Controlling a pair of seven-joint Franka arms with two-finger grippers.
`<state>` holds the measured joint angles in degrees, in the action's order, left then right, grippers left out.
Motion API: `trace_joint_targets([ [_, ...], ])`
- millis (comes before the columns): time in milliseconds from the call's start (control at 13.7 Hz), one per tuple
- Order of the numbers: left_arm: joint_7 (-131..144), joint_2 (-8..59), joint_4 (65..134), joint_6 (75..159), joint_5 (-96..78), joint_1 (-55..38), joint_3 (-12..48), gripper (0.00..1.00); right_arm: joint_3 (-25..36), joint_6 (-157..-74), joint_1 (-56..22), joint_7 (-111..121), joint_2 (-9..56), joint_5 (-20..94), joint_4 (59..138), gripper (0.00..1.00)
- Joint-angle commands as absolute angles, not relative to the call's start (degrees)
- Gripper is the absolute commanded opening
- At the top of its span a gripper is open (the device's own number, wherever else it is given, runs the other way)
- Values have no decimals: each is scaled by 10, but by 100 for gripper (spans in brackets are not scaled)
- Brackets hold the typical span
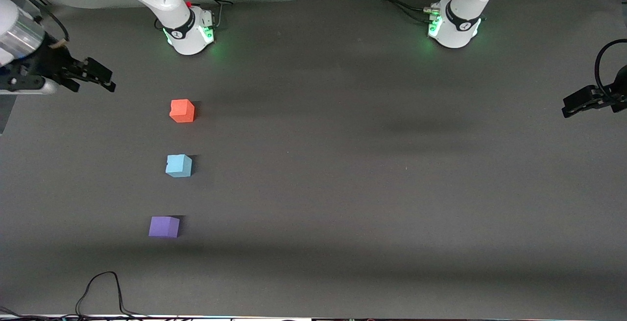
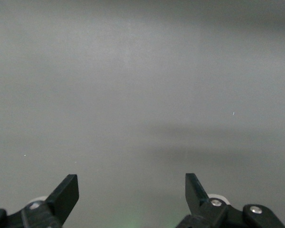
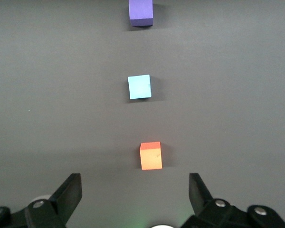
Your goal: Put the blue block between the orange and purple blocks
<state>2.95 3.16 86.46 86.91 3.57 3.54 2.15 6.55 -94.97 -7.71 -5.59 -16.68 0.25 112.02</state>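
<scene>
Three small matte cubes sit in a loose column in the left-centre of the front view, toward the right arm's end of the dark grey table [image 1: 343, 164]. Orange-red cube [image 1: 182, 111] highest in frame, light sky-blue cube [image 1: 179, 165] in the middle, violet-purple cube [image 1: 164, 226] lowest and nearest the camera. All well apart, none touching.

Blue block already lies between the other two; judged: placement looks done.

Right gripper [image 1: 93, 77] hangs at the left edge of the frame, jaws apart, empty. Left gripper [image 1: 580, 103] waits at the right edge, jaws apart, empty.

Handling, judged: blue block looks light, foam-like, non-slippery, slightly compressible. Grip two opposite flat side faces, from above, gently.
</scene>
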Motion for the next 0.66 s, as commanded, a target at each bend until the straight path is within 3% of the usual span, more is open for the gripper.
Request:
trace_joint_targets([
  [0, 20, 32, 856, 860, 31, 33, 20, 100, 68, -927, -75, -40, -151, 18, 1093, 100],
  [584, 20, 33, 856, 862, 31, 33, 21, 100, 68, -925, -78, -39, -152, 18, 1097, 100],
])
